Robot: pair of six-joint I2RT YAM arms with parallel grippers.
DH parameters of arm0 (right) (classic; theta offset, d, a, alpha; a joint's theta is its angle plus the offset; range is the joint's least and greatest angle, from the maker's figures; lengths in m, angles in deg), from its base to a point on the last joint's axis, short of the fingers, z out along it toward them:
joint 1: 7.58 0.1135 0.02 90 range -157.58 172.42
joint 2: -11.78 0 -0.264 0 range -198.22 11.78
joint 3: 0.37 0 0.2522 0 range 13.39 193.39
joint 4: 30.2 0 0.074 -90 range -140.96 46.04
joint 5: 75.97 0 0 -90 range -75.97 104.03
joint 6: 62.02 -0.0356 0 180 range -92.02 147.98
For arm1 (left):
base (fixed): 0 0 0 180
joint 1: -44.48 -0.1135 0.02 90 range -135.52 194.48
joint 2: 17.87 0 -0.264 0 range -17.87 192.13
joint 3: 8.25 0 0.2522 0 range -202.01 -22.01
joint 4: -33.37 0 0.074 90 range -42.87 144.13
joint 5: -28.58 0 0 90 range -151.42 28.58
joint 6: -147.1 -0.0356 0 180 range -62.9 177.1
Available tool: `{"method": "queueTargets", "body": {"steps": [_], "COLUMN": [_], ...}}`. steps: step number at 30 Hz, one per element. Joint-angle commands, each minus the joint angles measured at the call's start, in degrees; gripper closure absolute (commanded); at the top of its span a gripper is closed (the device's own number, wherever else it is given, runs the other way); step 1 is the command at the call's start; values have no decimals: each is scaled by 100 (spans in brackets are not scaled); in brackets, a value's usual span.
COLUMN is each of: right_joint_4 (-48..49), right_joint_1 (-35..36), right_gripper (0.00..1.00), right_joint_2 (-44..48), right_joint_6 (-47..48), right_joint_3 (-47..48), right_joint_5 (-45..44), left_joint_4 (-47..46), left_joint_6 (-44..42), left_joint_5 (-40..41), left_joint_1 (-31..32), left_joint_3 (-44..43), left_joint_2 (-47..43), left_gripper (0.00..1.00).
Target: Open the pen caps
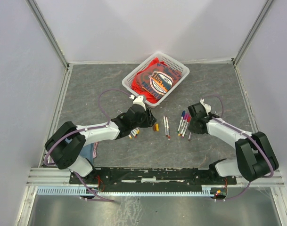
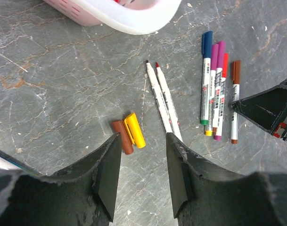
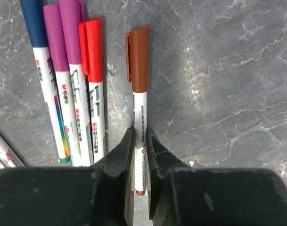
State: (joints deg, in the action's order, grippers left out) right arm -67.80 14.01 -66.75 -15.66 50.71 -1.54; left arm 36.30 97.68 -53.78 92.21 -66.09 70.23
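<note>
My right gripper (image 3: 140, 132) is shut on the white barrel of a brown pen (image 3: 139, 110) that lies on the table, its brown cap (image 3: 137, 59) on and pointing away. Left of it lie capped pens with a red cap (image 3: 90, 47), purple caps (image 3: 70, 28) and a blue cap (image 3: 34, 21). My left gripper (image 2: 145, 143) is open and empty, just behind a loose yellow cap (image 2: 134, 130) and a loose brown cap (image 2: 122, 137). Two uncapped pens (image 2: 162, 101) lie beside them. In the top view the left gripper (image 1: 147, 120) and right gripper (image 1: 193, 127) flank the pens.
A white basket (image 1: 178, 80) holding red printed items stands at the back centre; its rim shows in the left wrist view (image 2: 134, 21). More pens (image 1: 133, 133) lie under the left arm. A blue cloth (image 1: 89, 151) lies by the left base. Walls enclose the table.
</note>
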Motion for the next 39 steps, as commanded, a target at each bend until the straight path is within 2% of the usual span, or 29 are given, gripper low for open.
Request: {"method": "queueTargets", "body": {"steps": [1,6,15,25,39], "right_joint_4": [-107,-134,667,1148,1563], "right_joint_1": [-12,10,342,1150,1514], "right_gripper": [99,99,99,99,99], "right_joint_2": [581,1196,1750,1659,1384], "right_joint_6": [123,412,736,753,567], "right_joint_3": [-38,-2,-117,69,194], "right_joint_5": [85,379,1939,2383,2713], "left_joint_4": [-242,-344,-1328,-1970,-2322], "left_joint_6": [-64,29,576,1083,1407], "left_joint_5": [-262,-586,-1777,-2258,-2433], "left_joint_1": [17,5,-166,-284,-439], "left_joint_3": [-189,-271,-242,-295,-159], "left_joint_2": [-252,-239,146,504,647], "left_gripper": [49,46,45,44,45]}}
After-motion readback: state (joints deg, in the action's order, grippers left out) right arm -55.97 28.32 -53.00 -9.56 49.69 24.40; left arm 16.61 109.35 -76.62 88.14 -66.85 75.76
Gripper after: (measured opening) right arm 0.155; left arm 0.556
